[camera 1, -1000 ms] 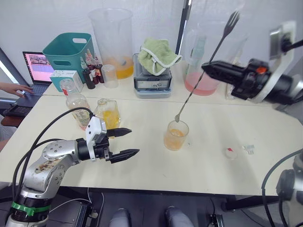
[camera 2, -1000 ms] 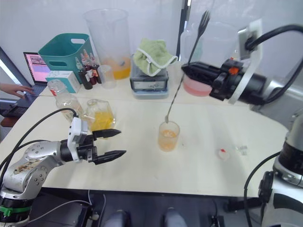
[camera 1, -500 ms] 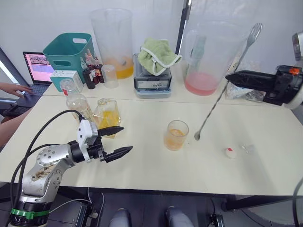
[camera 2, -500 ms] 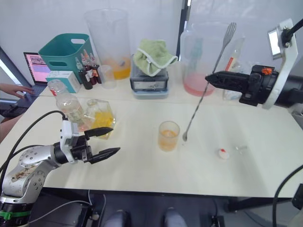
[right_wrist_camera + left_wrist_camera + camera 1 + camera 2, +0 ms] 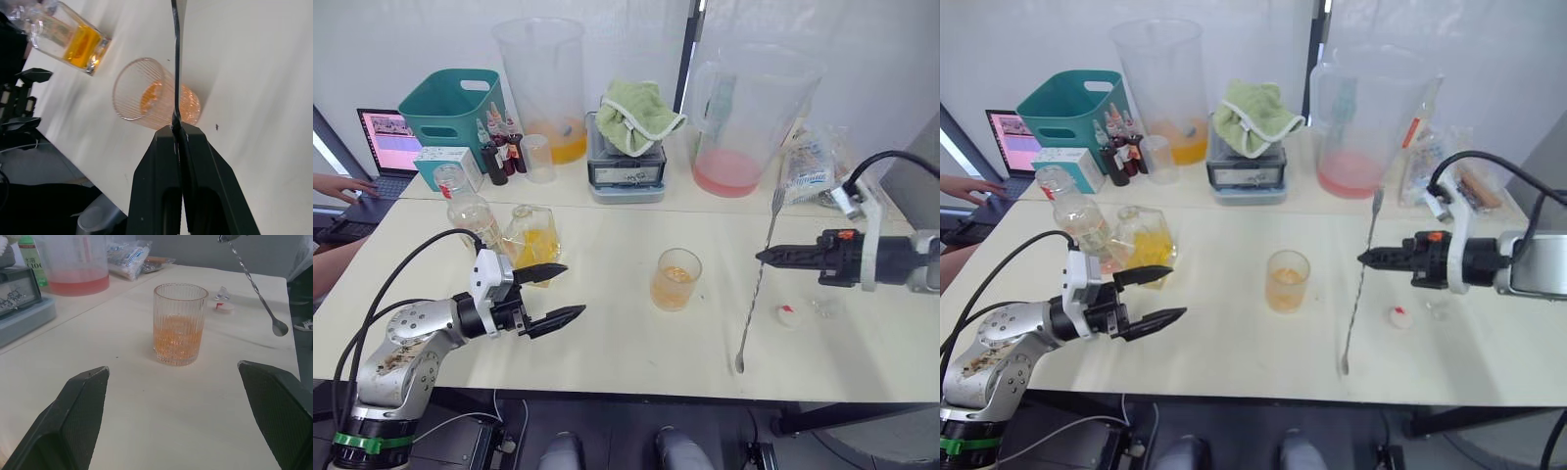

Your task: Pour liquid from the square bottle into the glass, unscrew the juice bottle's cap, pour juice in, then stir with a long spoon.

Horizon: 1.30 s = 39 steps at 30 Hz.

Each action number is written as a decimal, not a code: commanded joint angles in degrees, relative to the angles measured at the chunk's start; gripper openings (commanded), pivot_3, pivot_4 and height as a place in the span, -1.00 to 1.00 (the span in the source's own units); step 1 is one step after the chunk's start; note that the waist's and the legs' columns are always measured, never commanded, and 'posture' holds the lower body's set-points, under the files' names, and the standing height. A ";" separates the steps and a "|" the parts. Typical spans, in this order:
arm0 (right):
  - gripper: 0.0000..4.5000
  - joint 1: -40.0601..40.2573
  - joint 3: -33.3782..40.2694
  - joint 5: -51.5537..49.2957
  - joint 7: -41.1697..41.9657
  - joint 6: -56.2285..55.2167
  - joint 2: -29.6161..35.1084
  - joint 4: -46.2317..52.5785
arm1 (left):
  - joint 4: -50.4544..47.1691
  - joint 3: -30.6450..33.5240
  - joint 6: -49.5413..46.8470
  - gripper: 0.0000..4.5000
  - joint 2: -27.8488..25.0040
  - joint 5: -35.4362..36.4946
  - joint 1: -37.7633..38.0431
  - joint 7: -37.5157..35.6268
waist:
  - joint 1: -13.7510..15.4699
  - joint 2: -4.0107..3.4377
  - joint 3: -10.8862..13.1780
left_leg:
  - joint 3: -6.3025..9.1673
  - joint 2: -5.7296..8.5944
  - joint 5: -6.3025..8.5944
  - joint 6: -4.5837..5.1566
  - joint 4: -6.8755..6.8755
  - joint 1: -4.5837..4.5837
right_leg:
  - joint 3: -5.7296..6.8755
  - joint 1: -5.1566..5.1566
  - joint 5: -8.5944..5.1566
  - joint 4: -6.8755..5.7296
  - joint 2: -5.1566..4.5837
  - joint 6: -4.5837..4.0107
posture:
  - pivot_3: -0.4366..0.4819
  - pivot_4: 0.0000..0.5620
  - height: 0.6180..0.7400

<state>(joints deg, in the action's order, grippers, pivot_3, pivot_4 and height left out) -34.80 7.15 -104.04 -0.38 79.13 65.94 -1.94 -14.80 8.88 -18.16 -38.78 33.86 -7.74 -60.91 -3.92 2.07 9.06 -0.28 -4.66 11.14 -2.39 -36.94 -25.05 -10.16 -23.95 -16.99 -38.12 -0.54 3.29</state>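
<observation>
The glass at mid-counter held orange liquid and the juice bottle's cap lay off near the right edge, so pouring looked done; right gripper clamped the long spoon clear of the glass, left gripper spread empty.

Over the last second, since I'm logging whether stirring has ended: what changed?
The right gripper, shut on the long spoon, swung its bowl from just above the glass to the robot's right and down; the bowl now sits near the table's front edge. The left gripper stayed open; the glass and cap stayed put.
</observation>
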 commanded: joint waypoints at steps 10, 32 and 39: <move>-1.00 -6.74 -6.34 17.88 -8.30 -0.72 -14.16 -11.20 | -1.92 -0.63 -0.77 0.98 -0.06 0.58 -0.33 -0.26 | 0.06 0.00 -0.01 | 0.01 0.00 0.00 0.00 -0.01 -0.05 | 0.01 -0.03 0.00 0.00 0.00 0.00 | -0.05 -0.47 0.89; -0.15 3.62 -5.32 51.38 8.96 -6.16 -24.70 -2.30 | -4.97 3.98 -0.79 1.00 -2.55 1.19 6.49 -0.42 | 0.49 -0.03 -0.08 | 0.14 0.04 -0.03 -0.02 0.01 0.63 | 0.12 0.82 -0.03 0.16 0.00 0.03 | -0.05 -0.47 0.89; 0.91 12.83 -1.77 55.25 21.01 -14.77 -16.97 16.15 | -3.14 6.36 -0.38 1.00 -2.71 1.92 7.50 -1.29 | 1.24 -0.05 -0.06 | 0.14 0.05 -0.03 -0.02 0.03 0.61 | 0.12 0.77 -0.06 0.14 -0.02 0.03 | -0.05 -0.47 0.89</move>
<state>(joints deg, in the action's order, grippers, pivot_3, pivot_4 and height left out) -22.22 2.48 -49.49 17.74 67.04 47.55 9.63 -17.43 13.39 -19.66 -40.98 34.25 0.12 -61.62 -2.68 2.02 9.00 -0.15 -4.61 11.11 -2.41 -36.90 -24.44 -10.04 -23.21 -17.05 -37.99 -0.57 3.32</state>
